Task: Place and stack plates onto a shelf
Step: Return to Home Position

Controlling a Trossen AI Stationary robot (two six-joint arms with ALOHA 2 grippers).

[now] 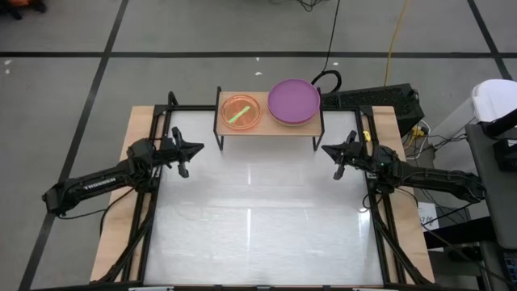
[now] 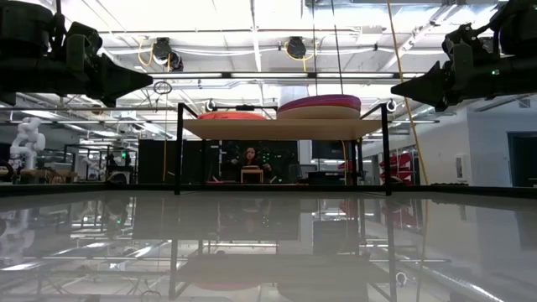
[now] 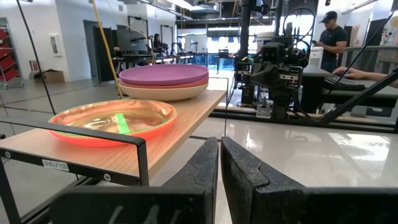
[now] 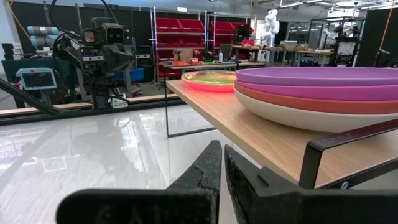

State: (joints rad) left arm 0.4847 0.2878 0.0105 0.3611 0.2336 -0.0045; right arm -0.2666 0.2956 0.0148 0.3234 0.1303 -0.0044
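The shelf (image 1: 269,125) stands at the table's far edge on thin black legs. On its left half rests a stack of small plates (image 1: 241,112), translucent green on orange (image 3: 115,119). On its right half sits a stack of larger plates (image 1: 294,102), purple on top, red and beige beneath (image 4: 311,93). My left gripper (image 1: 194,150) hovers left of the shelf, shut and holding nothing (image 3: 220,163). My right gripper (image 1: 327,150) hovers right of the shelf, shut and holding nothing (image 4: 222,168).
The glossy white tabletop (image 1: 258,218) stretches out in front of the shelf between both arms. A black frame (image 1: 153,137) borders the table. Cables and a large black slab lie behind the table. People (image 3: 333,37) stand in the room beyond.
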